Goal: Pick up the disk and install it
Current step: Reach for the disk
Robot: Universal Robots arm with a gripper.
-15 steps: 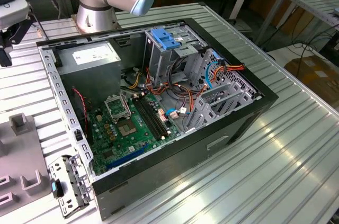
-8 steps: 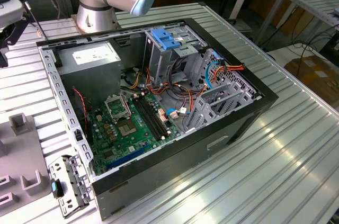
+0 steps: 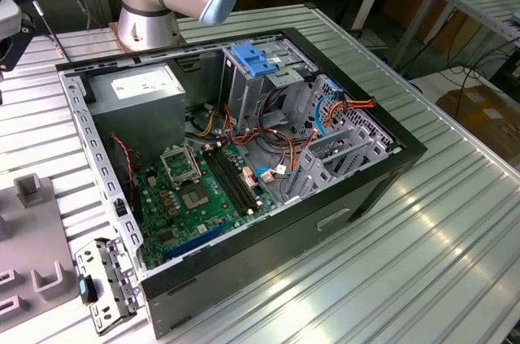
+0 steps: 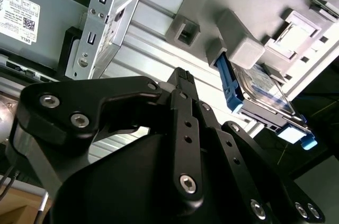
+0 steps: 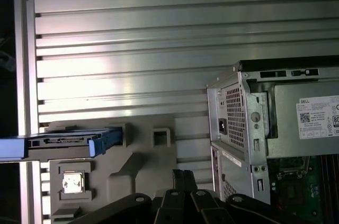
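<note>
The gripper (image 5: 183, 176) hangs near the grey holder (image 5: 143, 155), pressed together on nothing. The disk (image 5: 63, 142) stands on edge in that holder, beside the open case (image 5: 249, 123).

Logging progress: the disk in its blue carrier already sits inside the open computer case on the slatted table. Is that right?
No. The disk in its blue carrier is not inside the open computer case; it stands on edge in a grey holder beside the case on the slatted table, as both wrist views show.
</note>
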